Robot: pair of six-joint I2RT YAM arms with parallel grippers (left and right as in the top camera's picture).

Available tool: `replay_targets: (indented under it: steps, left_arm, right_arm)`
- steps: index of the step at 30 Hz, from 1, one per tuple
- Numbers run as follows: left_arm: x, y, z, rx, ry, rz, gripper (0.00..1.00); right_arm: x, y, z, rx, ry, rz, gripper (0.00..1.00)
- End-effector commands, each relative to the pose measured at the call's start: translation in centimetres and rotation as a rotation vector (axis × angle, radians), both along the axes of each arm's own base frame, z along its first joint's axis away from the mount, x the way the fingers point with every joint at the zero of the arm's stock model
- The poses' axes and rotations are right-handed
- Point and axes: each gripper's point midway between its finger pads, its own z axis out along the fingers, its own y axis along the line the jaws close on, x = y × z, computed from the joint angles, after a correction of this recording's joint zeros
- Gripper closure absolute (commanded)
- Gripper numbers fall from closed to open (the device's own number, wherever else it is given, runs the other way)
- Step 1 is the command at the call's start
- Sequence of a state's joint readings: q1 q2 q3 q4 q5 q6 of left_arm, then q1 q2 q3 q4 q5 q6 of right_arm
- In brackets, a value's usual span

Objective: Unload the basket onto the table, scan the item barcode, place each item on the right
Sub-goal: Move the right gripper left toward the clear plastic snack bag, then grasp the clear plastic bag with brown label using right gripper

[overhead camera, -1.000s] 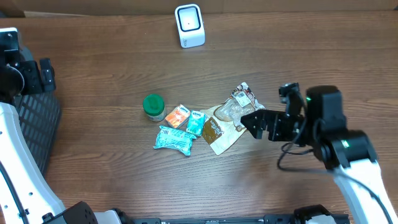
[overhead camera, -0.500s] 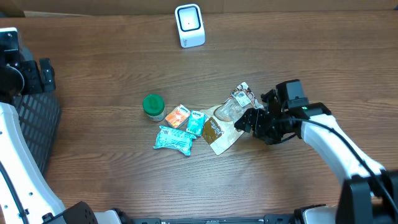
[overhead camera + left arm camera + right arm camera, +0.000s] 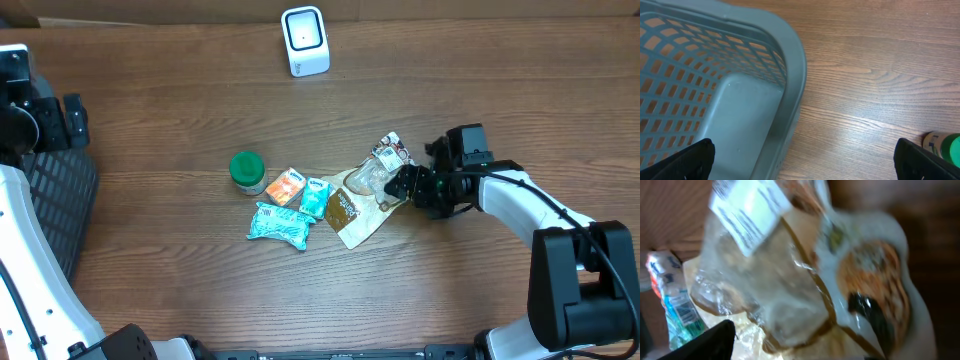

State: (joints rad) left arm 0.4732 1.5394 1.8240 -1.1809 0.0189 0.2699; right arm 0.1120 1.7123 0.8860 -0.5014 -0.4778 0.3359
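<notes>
A snack bag with a clear window, a white label and a brown patch lies on the table. My right gripper sits low at the bag's right edge. The right wrist view is filled, blurred, by the bag, and only one black finger shows, far to the left, so the jaws stand wide around the bag. The white barcode scanner stands at the back. My left gripper hangs open over the basket's rim at the far left, nothing between its fingers.
A green-lidded jar, an orange packet, a teal packet and a blue packet lie left of the bag. A grey mesh basket stands at the table's left edge.
My right arm has dropped and reached left, bringing its gripper down against the snack bag's right side. The left arm and the items have not moved.
</notes>
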Motion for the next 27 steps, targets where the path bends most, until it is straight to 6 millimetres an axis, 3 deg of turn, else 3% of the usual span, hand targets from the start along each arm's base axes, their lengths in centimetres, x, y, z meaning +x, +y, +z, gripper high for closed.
replay_targets:
  steps: [1,12,20,27]
  left_arm:
    - [0.1,0.2,0.0,0.014,0.003,-0.013,0.00]
    - [0.1,0.2,0.0,0.014,0.003,-0.013,0.00]
    - [0.1,0.2,0.0,0.014,0.003,-0.013,0.00]
    - [0.1,0.2,0.0,0.013,0.003,-0.013,0.00]
  right_arm:
    - [1.3,0.1,0.2,-0.007,-0.088,0.046,0.17]
    - [5.7,2.2,3.5,0.114,-0.333,0.090,0.13]
    - [4.5,2.9,0.8,0.236,-0.152,0.019,0.12]
    - [3.1,4.8,0.2,0.329,-0.003,-0.041,0.13]
